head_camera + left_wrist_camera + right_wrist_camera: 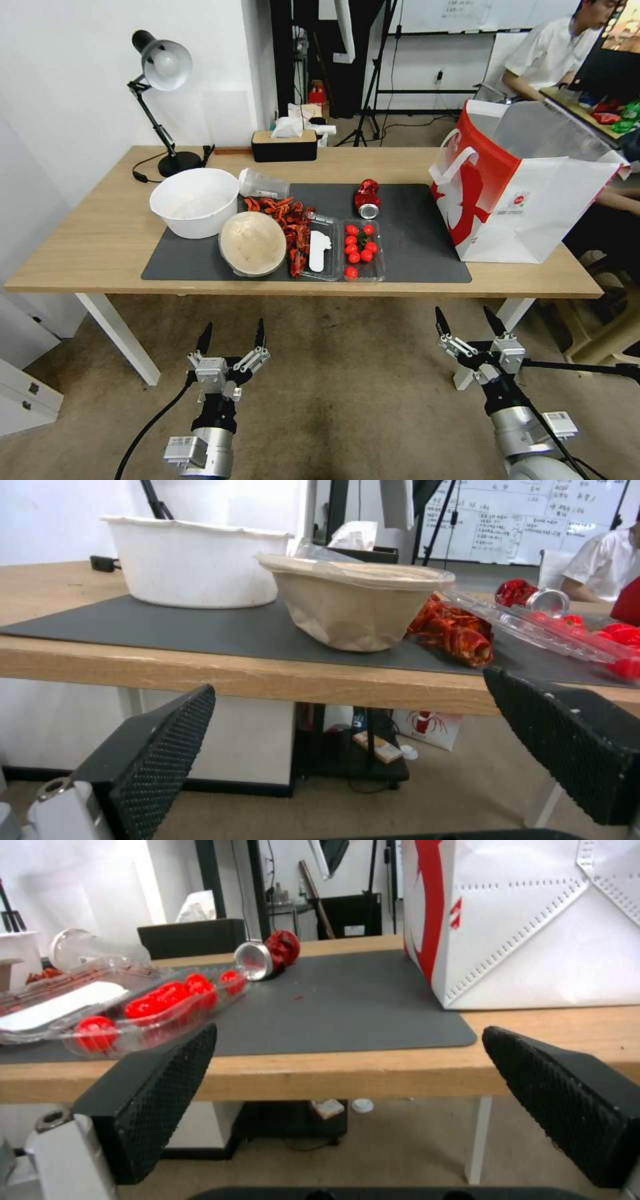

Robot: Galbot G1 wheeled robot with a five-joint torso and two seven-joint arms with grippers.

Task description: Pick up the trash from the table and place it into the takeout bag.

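Red can (367, 198) lies on its side behind the tomato tray (362, 250), takeout bag (517, 193) beside; both grippers hang spread before the table (100, 240).

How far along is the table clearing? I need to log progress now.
Nothing looks done: the red can, clear plastic cup and beige dish lie on the table, outside the takeout bag. Nothing is in hand: left gripper and right gripper hang open before the table's edge. All picking remains.

An office or lab workroom: behind the light-wood surface (100, 247) hangs a written-on whiteboard (527, 520), tripod stands (373, 73) rise just before it, a desk lamp (160, 73) sits on the surface's far corner, and carpet (333, 400) lies below.
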